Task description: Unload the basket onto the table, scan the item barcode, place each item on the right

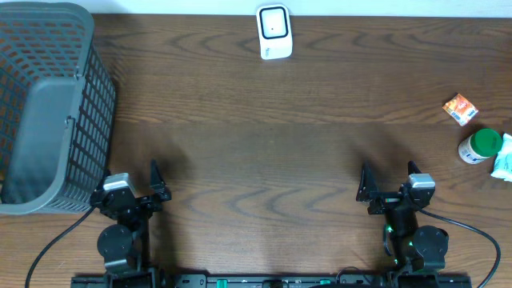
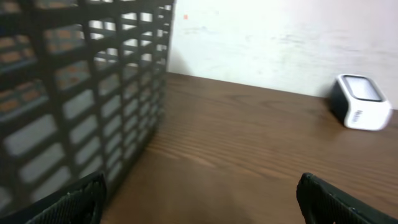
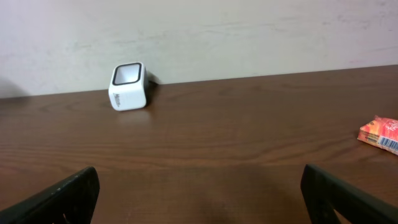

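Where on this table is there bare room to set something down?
Free: the broad middle, bordered by the mesh basket, the white scanner, the left gripper and the right gripper. Crowded: the right edge, with an orange packet, a green-capped bottle and a white pack.

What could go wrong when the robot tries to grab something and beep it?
The small orange packet, the green-capped white bottle and a white wrapper huddle together on the brown wooden table, so the open right tool might bump one while grabbing another. The bottle stands upright and could tip. The white boxy scanner stands far off at the back; the item might slip on the way.
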Available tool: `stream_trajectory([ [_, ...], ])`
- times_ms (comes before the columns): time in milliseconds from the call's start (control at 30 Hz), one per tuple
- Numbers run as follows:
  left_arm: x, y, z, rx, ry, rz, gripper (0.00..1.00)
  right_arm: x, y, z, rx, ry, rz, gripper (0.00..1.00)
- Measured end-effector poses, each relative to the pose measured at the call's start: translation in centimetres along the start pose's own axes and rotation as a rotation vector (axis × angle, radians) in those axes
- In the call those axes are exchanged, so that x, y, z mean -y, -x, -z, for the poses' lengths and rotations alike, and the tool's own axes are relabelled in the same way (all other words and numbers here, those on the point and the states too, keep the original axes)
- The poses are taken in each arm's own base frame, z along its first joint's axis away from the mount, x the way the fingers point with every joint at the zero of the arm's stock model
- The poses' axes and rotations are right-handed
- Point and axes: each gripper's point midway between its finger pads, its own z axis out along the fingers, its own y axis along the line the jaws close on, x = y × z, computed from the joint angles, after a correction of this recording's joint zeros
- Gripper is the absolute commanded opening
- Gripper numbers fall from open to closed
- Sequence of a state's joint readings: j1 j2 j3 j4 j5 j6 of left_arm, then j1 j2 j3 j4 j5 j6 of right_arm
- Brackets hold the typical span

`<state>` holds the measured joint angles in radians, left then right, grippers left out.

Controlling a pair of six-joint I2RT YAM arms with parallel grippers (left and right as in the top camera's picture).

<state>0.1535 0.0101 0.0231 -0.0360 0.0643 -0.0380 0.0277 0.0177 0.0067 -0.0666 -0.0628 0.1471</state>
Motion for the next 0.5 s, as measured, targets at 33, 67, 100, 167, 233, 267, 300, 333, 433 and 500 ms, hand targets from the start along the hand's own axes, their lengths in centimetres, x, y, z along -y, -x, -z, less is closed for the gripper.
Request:
stream_trajectory([
  [33,0.4,0.0,0.0,-0.002,-0.015,0.01,0.98,0.0,0.0,0.0,0.0,0.0,0.0,0.99],
  [67,0.8,-0.1,0.0,-0.004,-0.033,0.019,0.98,0.0,0.0,0.0,0.0,0.0,0.0,0.99],
  [100,1.4,-0.2,0.0,-0.007,-0.058,0.032,0.98,0.0,0.0,0.0,0.0,0.0,0.0,0.99],
  [167,2.3,-0.3,0.1,-0.013,-0.095,0.045,0.98,0.0,0.0,0.0,0.0,0.0,0.0,0.99],
  [233,3.1,-0.4,0.2,-0.018,-0.126,0.053,0.98,0.0,0.0,0.0,0.0,0.0,0.0,0.99],
  [267,3.4,-0.4,0.2,-0.02,-0.138,0.055,0.98,0.0,0.0,0.0,0.0,0.0,0.0,0.99],
  [300,3.6,-0.4,0.3,-0.021,-0.147,0.054,0.98,0.0,0.0,0.0,0.0,0.0,0.0,0.99],
  [333,3.8,-0.4,0.3,-0.022,-0.153,0.054,0.98,0.0,0.0,0.0,0.0,0.0,0.0,0.99],
  [433,3.9,-0.5,0.3,-0.023,-0.159,0.053,0.98,0.0,0.0,0.0,0.0,0.0,0.0,0.99],
  [500,3.9,-0.5,0.3,-0.023,-0.158,0.053,0.98,0.0,0.0,0.0,0.0,0.0,0.0,0.99],
])
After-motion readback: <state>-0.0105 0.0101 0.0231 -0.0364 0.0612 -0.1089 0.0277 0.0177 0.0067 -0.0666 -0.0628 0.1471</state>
